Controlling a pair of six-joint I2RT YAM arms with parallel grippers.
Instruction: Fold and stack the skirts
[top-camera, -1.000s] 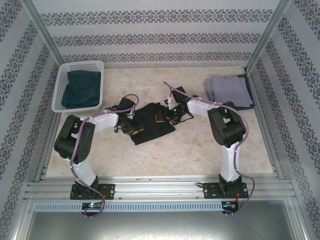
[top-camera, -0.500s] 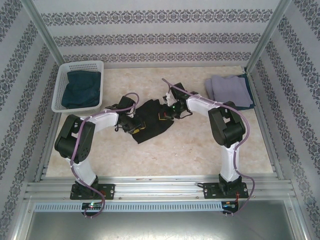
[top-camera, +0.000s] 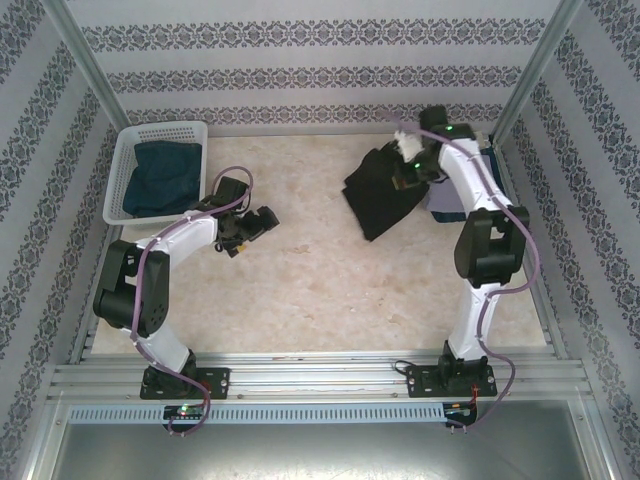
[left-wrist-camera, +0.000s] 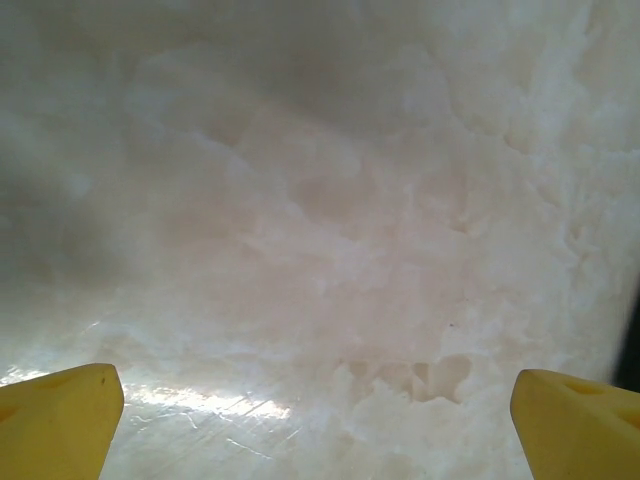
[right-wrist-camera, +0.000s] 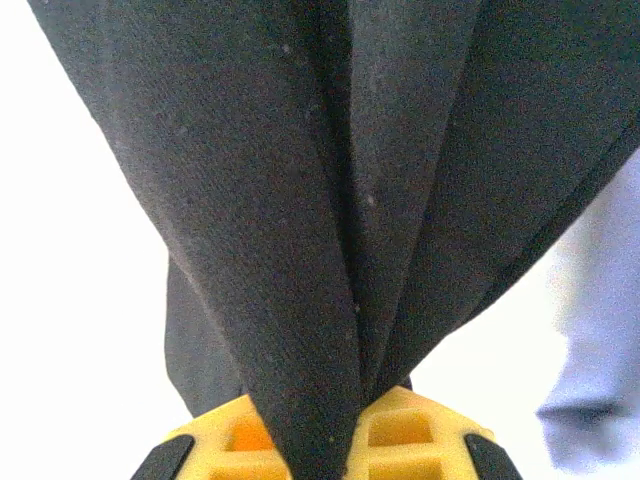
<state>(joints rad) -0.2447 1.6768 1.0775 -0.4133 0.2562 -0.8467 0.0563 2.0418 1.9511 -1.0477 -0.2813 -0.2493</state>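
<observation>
Two pincers: the right pincer (top-camera: 406, 168) (right-wrist-camera: 320, 432) grips the black skirt (top-camera: 380, 195) (right-wrist-camera: 330, 200), which hangs over the far right of the counter (top-camera: 320, 290), beside the lavender-grey skirt (top-camera: 447, 205) (right-wrist-camera: 600, 330); the left pincer (top-camera: 256, 222) (left-wrist-camera: 315, 420), jaws wide apart, hovers empty over bare counter near the basket (top-camera: 122, 160) holding a denim skirt (top-camera: 160, 178)

The pale marbled desk (top-camera: 300, 290) is open across its middle and near side; the white plastic lattice basket (top-camera: 118, 175) blocks the far-left corner, the hanging black cloth skirt (top-camera: 378, 195) the far right.
</observation>
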